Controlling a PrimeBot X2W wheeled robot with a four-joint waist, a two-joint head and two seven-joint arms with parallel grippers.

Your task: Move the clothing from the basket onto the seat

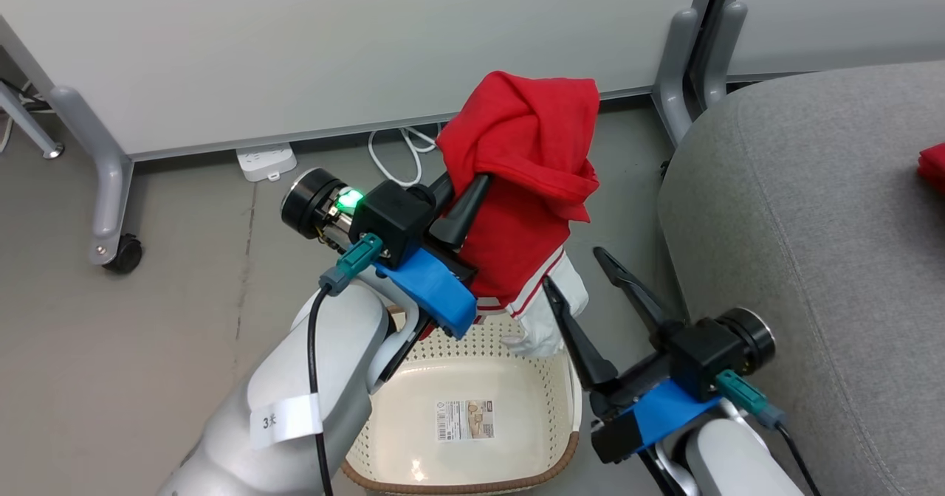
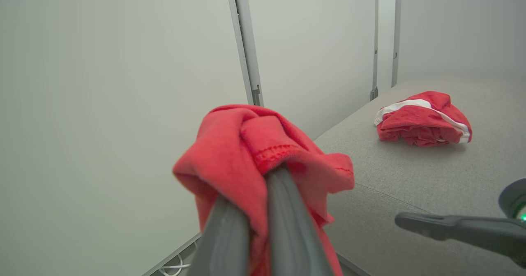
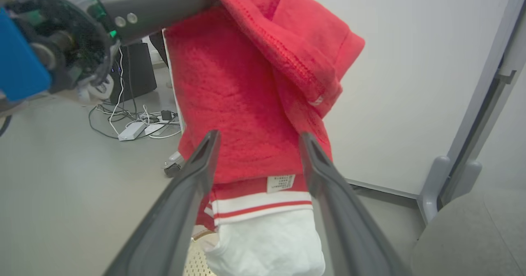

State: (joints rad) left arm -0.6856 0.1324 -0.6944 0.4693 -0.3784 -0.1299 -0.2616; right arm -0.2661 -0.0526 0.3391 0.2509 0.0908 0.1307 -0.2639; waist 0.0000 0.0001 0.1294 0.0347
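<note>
At the centre of the head view, the left gripper (image 1: 472,193) is clamped tight on a red garment (image 1: 528,149) that hangs above the cream basket (image 1: 561,415) at bottom centre. The right gripper (image 1: 572,267), at lower right, gapes wide and holds nothing, just beside the garment's white lower end. A second red garment (image 2: 423,120) lies on the grey seat (image 1: 812,223) at the right.

Bright, even light — soft shadows

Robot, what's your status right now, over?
Left gripper shut on red fabric garment, held above cream plastic basket. Right gripper open beside its white hem, on the sofa side. Another red garment lies on grey fabric sofa. Nothing else in the way.
</note>
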